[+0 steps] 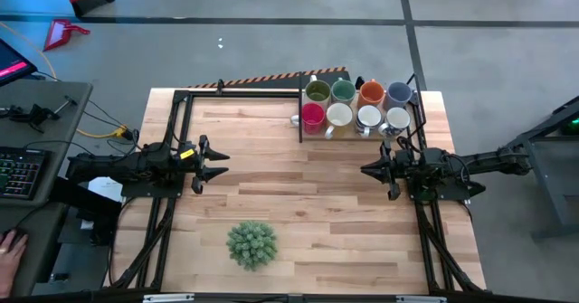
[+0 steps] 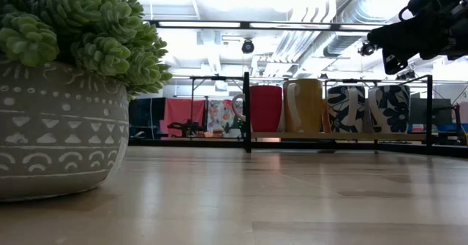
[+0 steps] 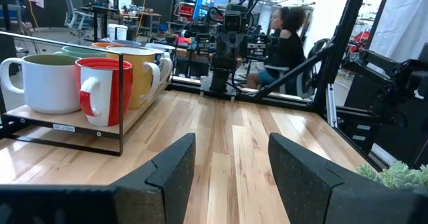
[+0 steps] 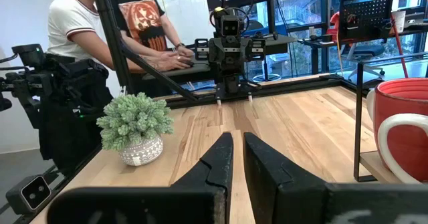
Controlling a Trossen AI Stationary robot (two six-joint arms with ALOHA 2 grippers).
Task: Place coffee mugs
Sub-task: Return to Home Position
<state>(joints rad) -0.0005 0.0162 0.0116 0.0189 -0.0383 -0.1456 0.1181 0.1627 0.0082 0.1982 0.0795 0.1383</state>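
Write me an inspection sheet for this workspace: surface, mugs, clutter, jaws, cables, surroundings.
Surface: wooden table, no spill seen.
Job's things: eight mugs on the wire shelf at the far edge, two rows of four.
Clutter: potted plant near the front edge.
Grippers: left gripper, jaws open, empty; right gripper, jaws almost shut, empty; both apart from the shelf.
Cables: yellow cable off the table's left side.
Surroundings: keyboard desk with a person's hand; people beyond the table.

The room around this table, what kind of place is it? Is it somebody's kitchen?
Probably a robot lab or workshop, not a kitchen. A robot's left gripper and right gripper hang over the wooden table, a lit keyboard sits beside it, and bare ducts cross the ceiling.
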